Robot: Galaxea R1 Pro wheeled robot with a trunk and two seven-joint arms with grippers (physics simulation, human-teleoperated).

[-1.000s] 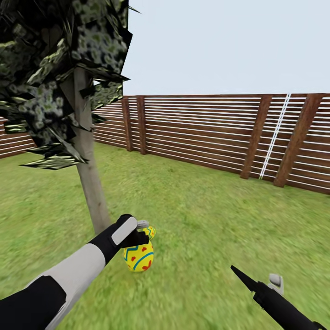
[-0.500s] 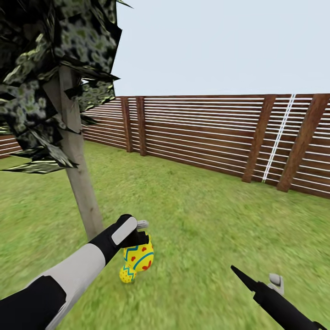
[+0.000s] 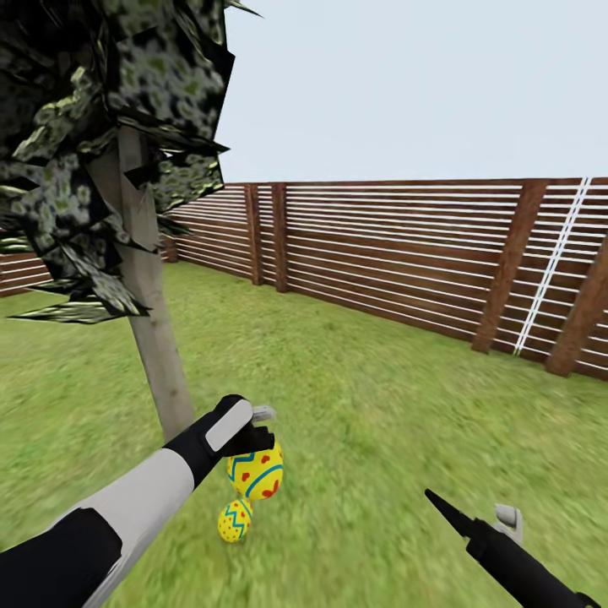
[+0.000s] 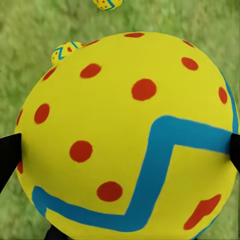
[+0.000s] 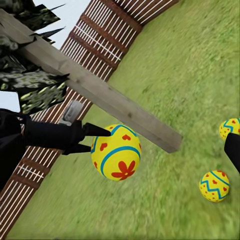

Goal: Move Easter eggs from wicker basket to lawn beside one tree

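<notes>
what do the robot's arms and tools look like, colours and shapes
The left arm has a black upper segment, a pale grey-white forearm and a black wrist with a light grey oval panel. Its left tool is black with a small grey piece beside the wrist. The right arm is black, with a slim pointed finger and a grey tab.

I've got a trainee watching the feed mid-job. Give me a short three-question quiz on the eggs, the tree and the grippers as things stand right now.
1. True or false: the left gripper is shut on an egg.
2. How many eggs lie on the lawn in the right wrist view?
A. none
B. one
C. two
3. Fill in: the held egg hangs near the foot of the ___.

Key
1. True. The fingers grip it at both sides in the left wrist view.
2. C. One egg lies on the grass and another egg at the picture's edge.
3. Tree; its pale trunk stands just beyond the left gripper.
</notes>
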